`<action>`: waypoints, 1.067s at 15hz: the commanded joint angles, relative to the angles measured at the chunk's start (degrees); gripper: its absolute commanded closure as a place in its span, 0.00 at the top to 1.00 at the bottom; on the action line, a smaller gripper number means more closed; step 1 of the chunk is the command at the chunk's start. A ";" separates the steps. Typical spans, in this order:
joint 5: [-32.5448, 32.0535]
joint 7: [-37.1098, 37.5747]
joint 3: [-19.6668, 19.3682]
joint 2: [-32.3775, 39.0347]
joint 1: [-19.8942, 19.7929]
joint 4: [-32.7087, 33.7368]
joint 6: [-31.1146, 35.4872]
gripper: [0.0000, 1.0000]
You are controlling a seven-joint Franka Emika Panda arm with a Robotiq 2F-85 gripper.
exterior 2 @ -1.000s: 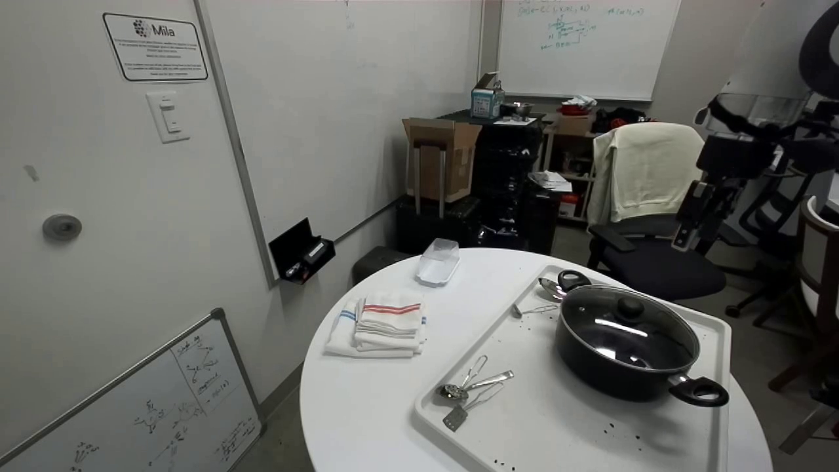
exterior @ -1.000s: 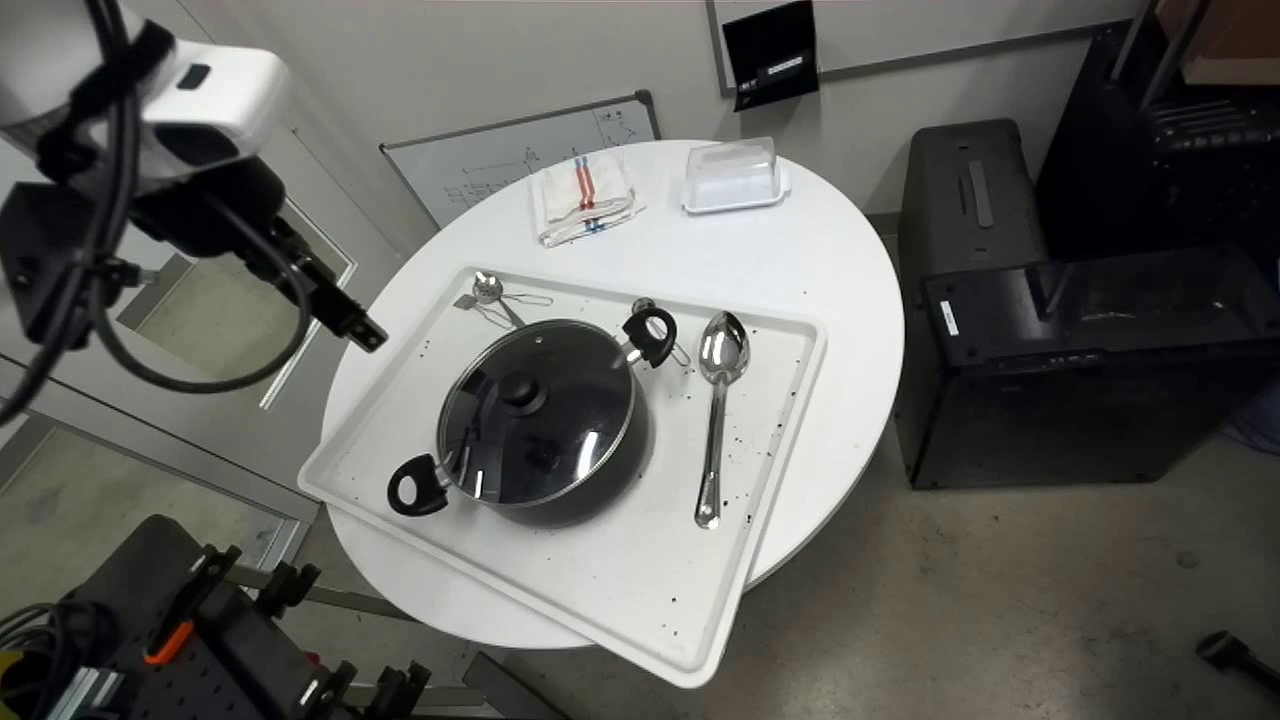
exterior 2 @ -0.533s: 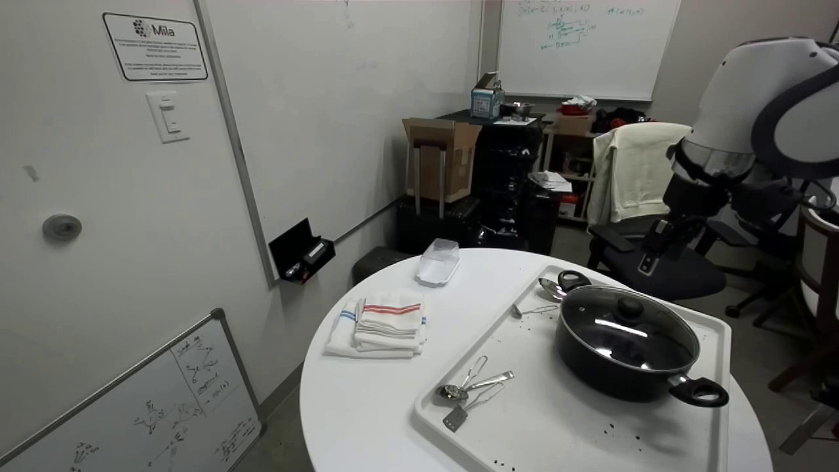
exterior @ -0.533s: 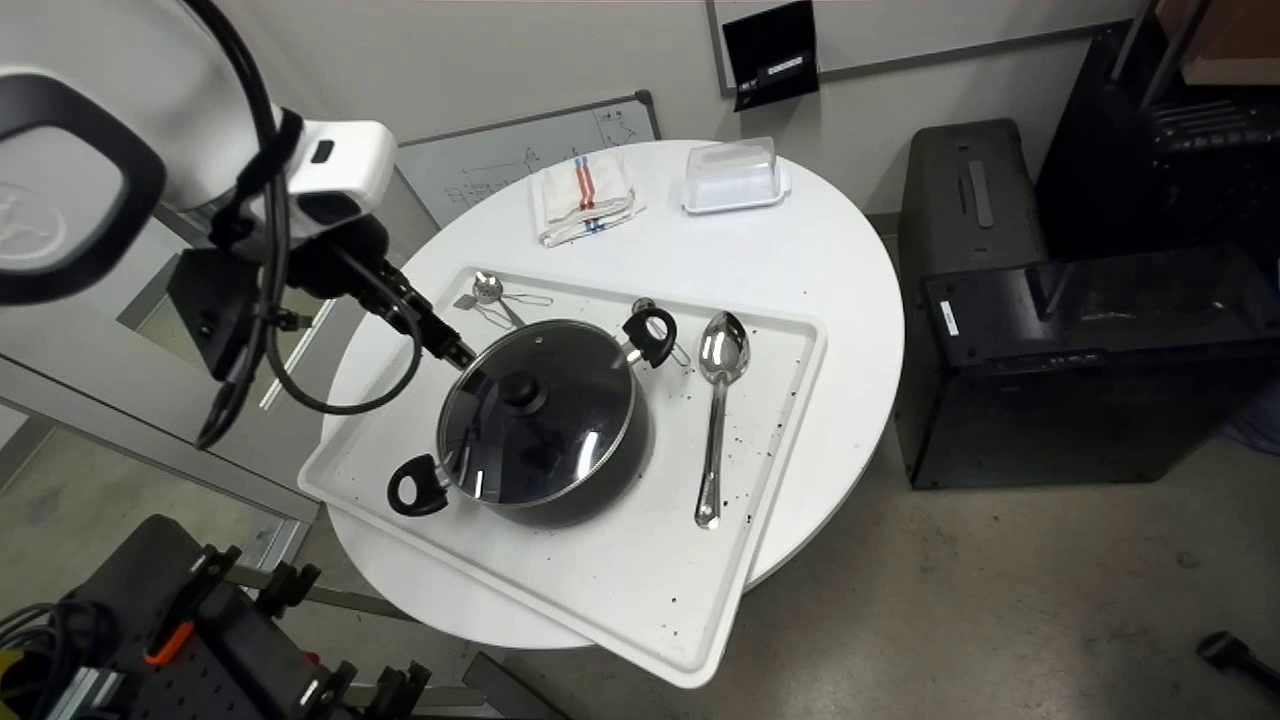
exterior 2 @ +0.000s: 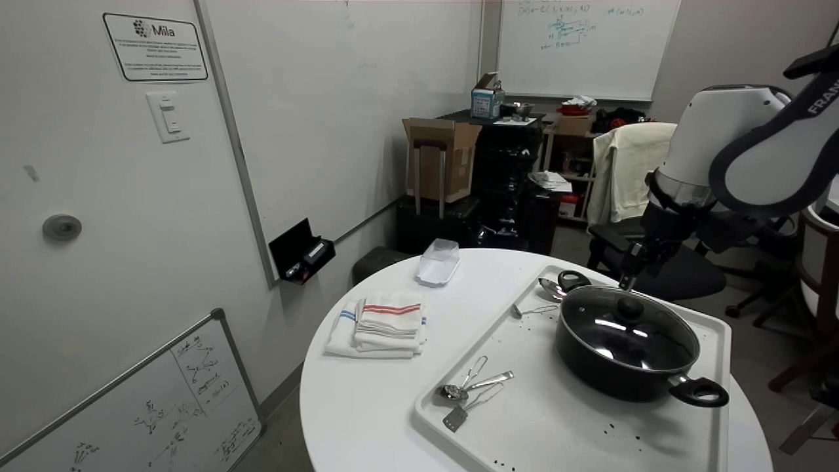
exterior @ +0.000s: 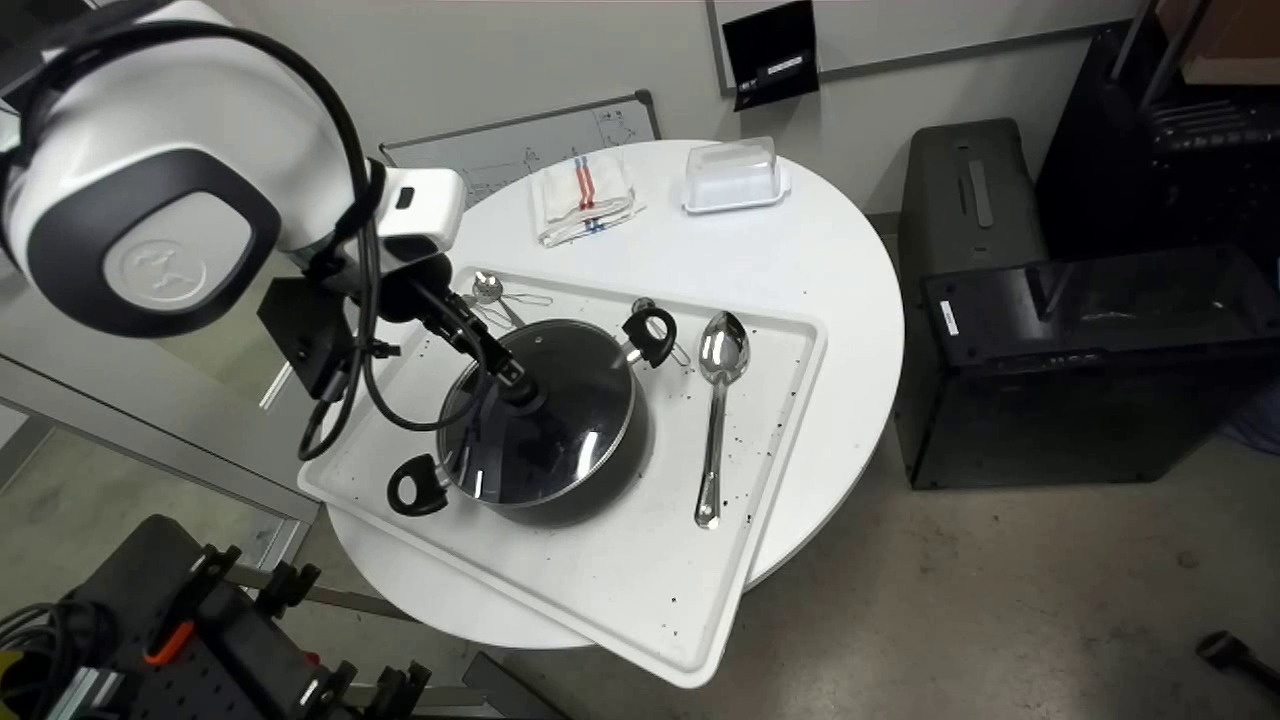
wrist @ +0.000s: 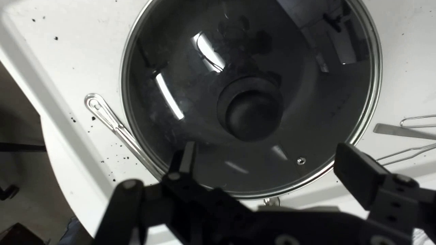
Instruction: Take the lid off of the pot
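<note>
The glass lid (exterior: 575, 390) with its thin metal rim sits on the black pot (exterior: 600, 500) in both exterior views; the lid (exterior 2: 609, 328) lies level on the pot (exterior 2: 590, 367). Its dark knob (exterior 2: 630, 307) stands at the centre. My gripper (wrist: 265, 160) is open and empty in the wrist view, its fingers spread wide over the lid (wrist: 323, 102), with the knob (wrist: 254, 115) ahead of the gap between them. In an exterior view the fingertips (exterior: 516, 380) overlap the knob and partly hide it. In an exterior view the gripper (exterior 2: 627, 282) appears behind and above the knob.
The pot stands on a white tray (exterior: 640, 590) on a round white table (exterior: 850, 300). A metal spoon (exterior: 715, 420) lies beside the pot. Small utensils (exterior 2: 468, 393) lie on the tray. Folded towels (exterior: 585, 195) and a clear-lidded dish (exterior: 735, 180) stand at the table's far side.
My arm has moved from beside the table to over the pot and come lower, so the fingertips now appear at the knob. The lid and pot have not moved.
</note>
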 commanded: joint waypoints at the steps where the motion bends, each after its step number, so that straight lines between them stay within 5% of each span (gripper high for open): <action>1: 1.42 0.51 0.00 3.36 0.08 2.51 1.45 1.00; 15: 1.16 1.06 -1.25 9.08 1.44 4.91 2.32 1.00; 16: 1.24 0.99 -1.16 9.25 1.39 4.98 2.51 0.75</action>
